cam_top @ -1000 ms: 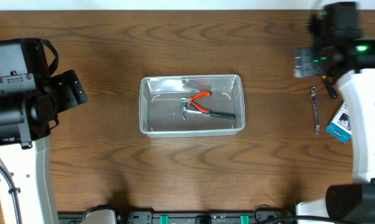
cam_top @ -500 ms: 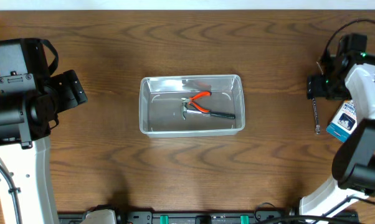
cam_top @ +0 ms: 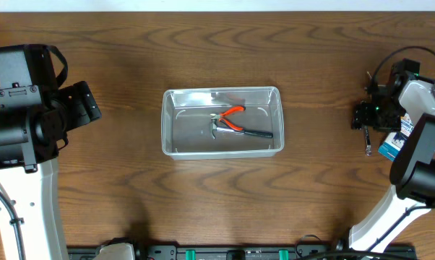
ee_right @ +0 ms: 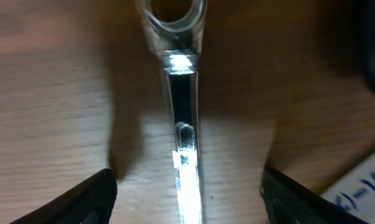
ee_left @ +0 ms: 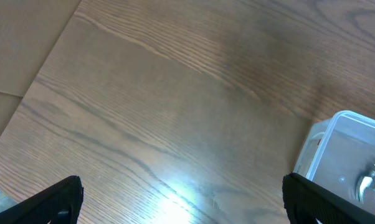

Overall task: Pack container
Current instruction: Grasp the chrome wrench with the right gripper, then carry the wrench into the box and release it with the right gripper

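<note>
The clear plastic container [cam_top: 223, 121] stands at the middle of the table, and its corner shows in the left wrist view [ee_left: 343, 149]. Inside it lie pliers with orange handles and a hammer with a black handle. A silver wrench [cam_top: 366, 137] lies on the table at the far right. My right gripper [cam_top: 368, 115] is low over the wrench, open, with the wrench's shaft [ee_right: 184, 137] between its two fingers [ee_right: 187, 199]. My left gripper [ee_left: 182, 202] is open and empty above bare table at the left.
A small blue-and-white box [cam_top: 392, 141] lies just right of the wrench, and its corner shows in the right wrist view [ee_right: 362, 186]. The table's far edge runs along the top of the overhead view.
My right arm has swung down from the far right corner and lowered its open gripper over the wrench. The left arm has not moved.
</note>
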You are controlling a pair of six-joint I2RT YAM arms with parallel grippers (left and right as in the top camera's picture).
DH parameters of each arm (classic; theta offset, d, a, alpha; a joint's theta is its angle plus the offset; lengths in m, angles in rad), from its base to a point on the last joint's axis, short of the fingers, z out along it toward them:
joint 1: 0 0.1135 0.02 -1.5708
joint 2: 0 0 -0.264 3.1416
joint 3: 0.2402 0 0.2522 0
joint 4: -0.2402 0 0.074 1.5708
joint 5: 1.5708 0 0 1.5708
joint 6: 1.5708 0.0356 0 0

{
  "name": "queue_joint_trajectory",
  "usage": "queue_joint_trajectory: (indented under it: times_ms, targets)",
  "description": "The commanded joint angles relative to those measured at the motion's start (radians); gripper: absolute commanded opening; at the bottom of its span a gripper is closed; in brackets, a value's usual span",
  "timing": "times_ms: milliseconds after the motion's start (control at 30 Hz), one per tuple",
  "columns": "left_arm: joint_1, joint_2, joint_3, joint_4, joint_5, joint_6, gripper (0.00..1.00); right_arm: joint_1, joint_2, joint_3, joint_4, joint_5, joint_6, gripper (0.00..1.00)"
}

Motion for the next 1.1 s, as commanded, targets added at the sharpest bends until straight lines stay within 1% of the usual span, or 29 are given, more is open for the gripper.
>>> queue_joint_trajectory:
  times_ms: [0, 100, 300, 333, 400, 467, 533, 600, 667, 933, 1067]
  targets:
    - [0.0, 0.002, -0.007, -0.003, -0.005, 0.006, 0.95, -0.004, 0.031, -0.009, -0.003, -0.031, -0.012, 0.76]
    - [0.0, 0.002, -0.007, -0.003, -0.005, 0.006, 0.95, -0.004, 0.035, -0.009, -0.003, -0.031, -0.008, 0.68]
    - [0.0, 0.002, -0.007, -0.003, -0.005, 0.006, 0.95, -0.004, 0.035, -0.009, -0.017, -0.031, -0.002, 0.43]
    - [0.0, 0.002, -0.007, -0.003, -0.005, 0.006, 0.95, -0.004, 0.035, -0.009, -0.018, -0.031, -0.001, 0.41]
    - [0.0, 0.002, -0.007, -0.003, -0.005, 0.006, 0.95, -0.004, 0.035, -0.009, -0.018, -0.031, 0.006, 0.4]
    - [0.0, 0.002, -0.007, -0.003, -0.005, 0.006, 0.95, -0.004, 0.035, -0.009, -0.019, -0.03, 0.013, 0.34]
    - [0.0, 0.002, -0.007, -0.003, -0.005, 0.006, 0.95, -0.004, 0.035, -0.009, -0.018, -0.031, 0.025, 0.33]
    - [0.0, 0.002, -0.007, -0.003, -0.005, 0.006, 0.95, -0.004, 0.035, -0.009, -0.018, -0.031, 0.034, 0.27]
    - [0.0, 0.002, -0.007, -0.003, -0.005, 0.006, 0.95, -0.003, 0.035, -0.009, -0.016, -0.046, 0.04, 0.18]
    - [0.0, 0.002, -0.007, -0.003, -0.005, 0.006, 0.95, 0.028, 0.031, -0.008, -0.015, -0.086, 0.04, 0.1]
    - [0.0, 0.002, -0.007, -0.002, -0.005, 0.006, 0.95, 0.079, 0.0, 0.005, -0.015, -0.175, 0.039, 0.09]
